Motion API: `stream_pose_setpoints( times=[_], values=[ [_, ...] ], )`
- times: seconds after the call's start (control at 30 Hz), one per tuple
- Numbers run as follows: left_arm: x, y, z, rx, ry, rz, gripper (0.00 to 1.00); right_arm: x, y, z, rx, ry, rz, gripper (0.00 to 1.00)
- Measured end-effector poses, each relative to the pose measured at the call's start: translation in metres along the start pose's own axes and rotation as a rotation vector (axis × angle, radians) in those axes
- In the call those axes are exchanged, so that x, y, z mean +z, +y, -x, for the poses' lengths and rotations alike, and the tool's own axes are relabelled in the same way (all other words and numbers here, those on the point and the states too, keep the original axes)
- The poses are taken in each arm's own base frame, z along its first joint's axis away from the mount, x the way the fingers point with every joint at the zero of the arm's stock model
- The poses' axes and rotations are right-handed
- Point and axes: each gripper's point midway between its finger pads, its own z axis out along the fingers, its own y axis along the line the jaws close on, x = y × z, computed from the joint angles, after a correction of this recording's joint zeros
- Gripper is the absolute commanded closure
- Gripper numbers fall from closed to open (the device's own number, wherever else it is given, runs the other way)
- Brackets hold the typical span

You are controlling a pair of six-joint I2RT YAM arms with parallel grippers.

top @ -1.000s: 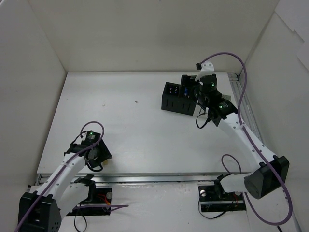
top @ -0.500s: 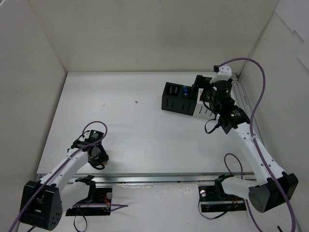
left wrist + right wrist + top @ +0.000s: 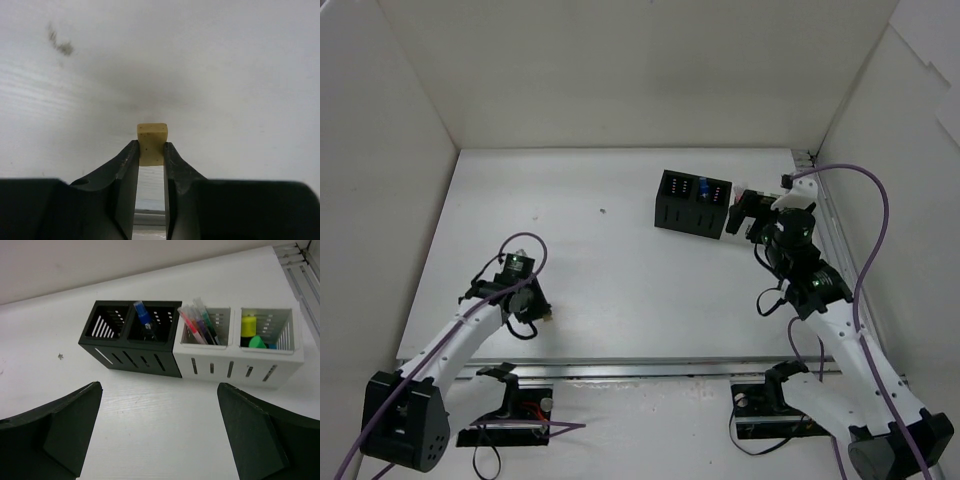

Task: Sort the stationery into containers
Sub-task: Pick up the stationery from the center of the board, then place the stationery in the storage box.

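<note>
Now: left gripper pinching beige eraser by front-left desk edge; right gripper wide, facing containers, far-right corner.

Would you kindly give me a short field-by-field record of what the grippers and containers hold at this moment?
left gripper: shut on beige eraser
right gripper: open, empty, facing both containers
black container: left compartment shows nothing inside; right compartment holds blue-capped bottle
white container: left compartment holds pens; right compartment holds highlighters
arrangement: black and white containers side by side in one row
</note>
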Motion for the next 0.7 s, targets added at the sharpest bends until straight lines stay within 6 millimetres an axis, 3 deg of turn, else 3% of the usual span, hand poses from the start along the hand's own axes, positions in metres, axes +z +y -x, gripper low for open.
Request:
stream_pose_setpoints(
  times=[0.07, 0.17, 0.27, 0.37, 0.5, 0.6, 0.7],
  values=[
    [-0.014, -0.026, 0.026, 0.015, -0.062, -0.079, 1.00, -0.007, -0.007, -0.015, 0.011, 0.011, -0.005, 0.02],
    [-0.047, -0.080, 0.082, 0.066, -0.191, -0.219, 1.00, -0.014, -0.019, -0.036, 0.011, 0.047, -0.032, 0.02],
    [-0.078, -0.138, 0.137, 0.137, -0.300, -0.332, 1.00, -0.020, -0.028, -0.043, 0.006, 0.070, -0.058, 0.02],
    [-0.095, -0.205, 0.185, 0.232, -0.374, -0.449, 1.00, -0.027, -0.034, -0.043, 0.009, 0.067, -0.079, 0.02],
    [-0.096, -0.296, 0.217, 0.388, -0.408, -0.613, 1.00, -0.036, -0.044, -0.045, 0.014, 0.066, -0.107, 0.02],
    [-0.087, -0.359, 0.226, 0.504, -0.405, -0.722, 1.00, -0.040, -0.050, -0.047, 0.013, 0.072, -0.125, 0.02],
    [-0.074, -0.408, 0.225, 0.592, -0.388, -0.831, 1.00, -0.042, -0.056, -0.051, 0.010, 0.085, -0.148, 0.02]
  ],
)
